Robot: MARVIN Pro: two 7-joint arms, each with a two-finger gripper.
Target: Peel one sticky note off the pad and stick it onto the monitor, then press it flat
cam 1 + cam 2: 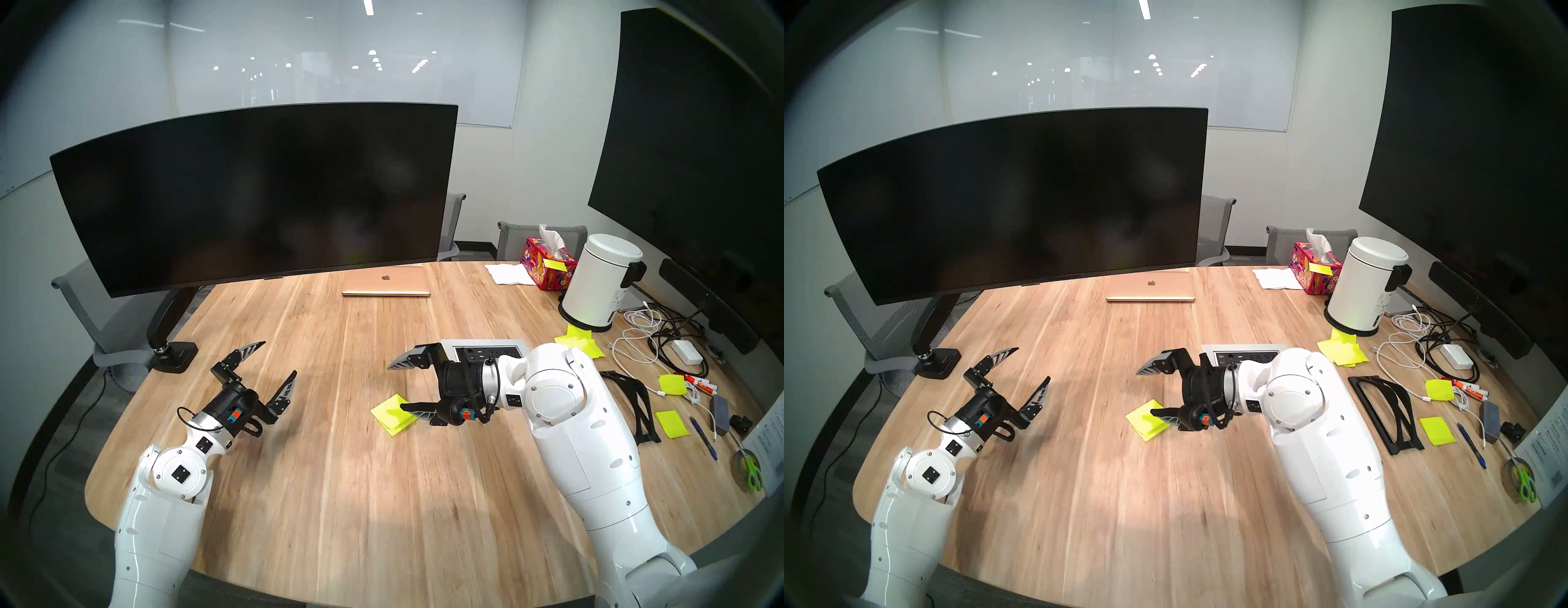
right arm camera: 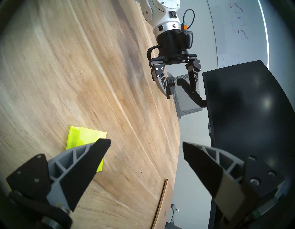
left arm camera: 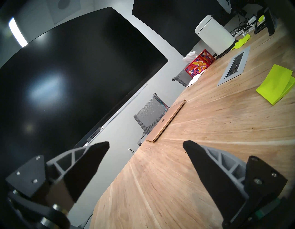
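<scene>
The pad [image 1: 392, 414] [image 1: 1144, 420] [image 3: 276, 86] [image 2: 83, 137] is a neon yellow-green stack lying flat on the wooden table, mid-right. Its sheets are slightly offset, and the top sticky note [image 3: 278, 78] lies on the stack. My right gripper [image 1: 396, 388] [image 1: 1145, 392] [image 2: 146, 142] is open and turned sideways. Its lower finger reaches over the pad's right edge; it does not touch the pad. My left gripper [image 1: 278, 358] [image 1: 1032, 363] [image 3: 146, 143] [image 2: 181, 94] hangs open and empty over the table's left. The curved black monitor [image 1: 254, 191] [image 1: 1013, 199] [image 3: 63, 72] [image 2: 247, 112] stands behind, bare.
The monitor's arm clamps at a base [image 1: 172, 354] on the left edge. A gold laptop [image 1: 386, 282] lies shut at the back. An outlet panel [image 1: 488, 351] sits by my right wrist. On the right are a white bin [image 1: 598, 284], a tissue box [image 1: 545, 265], loose yellow notes [image 1: 581, 342], cables and pens.
</scene>
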